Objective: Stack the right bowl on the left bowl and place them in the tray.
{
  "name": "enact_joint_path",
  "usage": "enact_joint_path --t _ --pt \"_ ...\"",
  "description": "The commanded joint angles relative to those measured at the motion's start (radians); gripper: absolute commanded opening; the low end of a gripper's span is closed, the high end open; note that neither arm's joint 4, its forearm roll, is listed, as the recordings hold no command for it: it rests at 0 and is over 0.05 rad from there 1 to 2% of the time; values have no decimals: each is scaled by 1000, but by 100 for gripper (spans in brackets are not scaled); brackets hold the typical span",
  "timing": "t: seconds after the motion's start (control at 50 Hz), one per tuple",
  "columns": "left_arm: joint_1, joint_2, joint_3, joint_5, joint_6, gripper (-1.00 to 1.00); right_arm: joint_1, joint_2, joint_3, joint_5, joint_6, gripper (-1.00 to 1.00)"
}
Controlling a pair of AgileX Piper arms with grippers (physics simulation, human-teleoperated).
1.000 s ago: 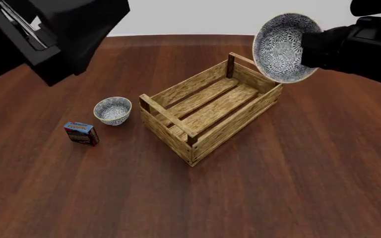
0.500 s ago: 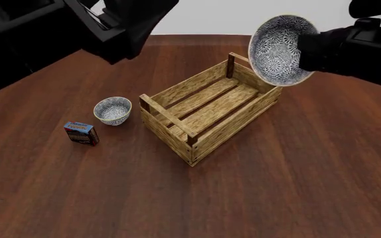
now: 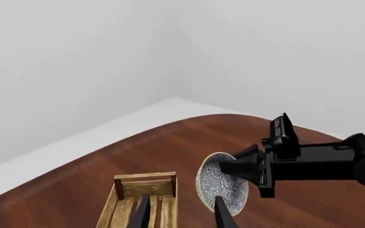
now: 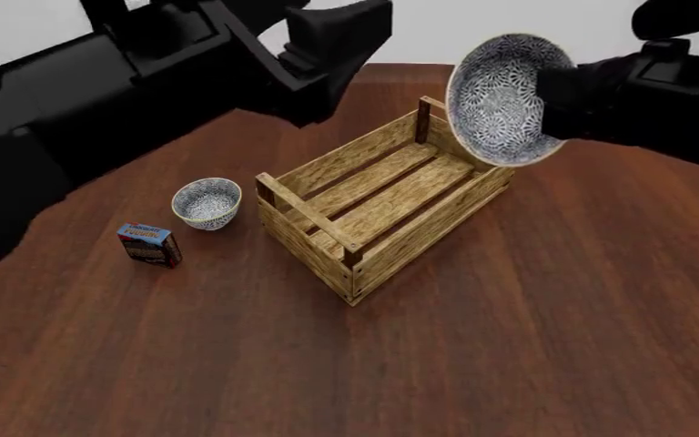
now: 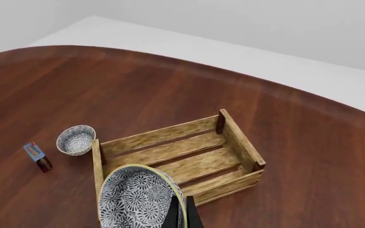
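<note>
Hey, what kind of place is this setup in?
Likely a simulated tabletop test scene: a bare round wooden table against blank white walls, holding only a slatted crate, a patterned bowl and a small box.

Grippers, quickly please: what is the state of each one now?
Left gripper: open, holding nothing.
Right gripper: shut on the bowl rim, holding it tilted in the air.

Small box (image 4: 149, 244): label print too small to read. Left gripper (image 3: 182, 216): fingers cut off at left wrist frame edge. Crate (image 3: 141, 202): near part cut off there.
</note>
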Motion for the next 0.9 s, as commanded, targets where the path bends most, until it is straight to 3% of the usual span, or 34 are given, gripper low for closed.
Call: enact_joint_path --t 0.02,0.56,0.9 --pt "3 70 -5 -36 -21 100 16 -7 -3 5 -1 -100" --pt "-42 228 -45 -84 -89 100 42 -1 6 0 -9 -100" --pt "-7 319 -61 -124 -94 100 49 -2 7 4 -13 -100"
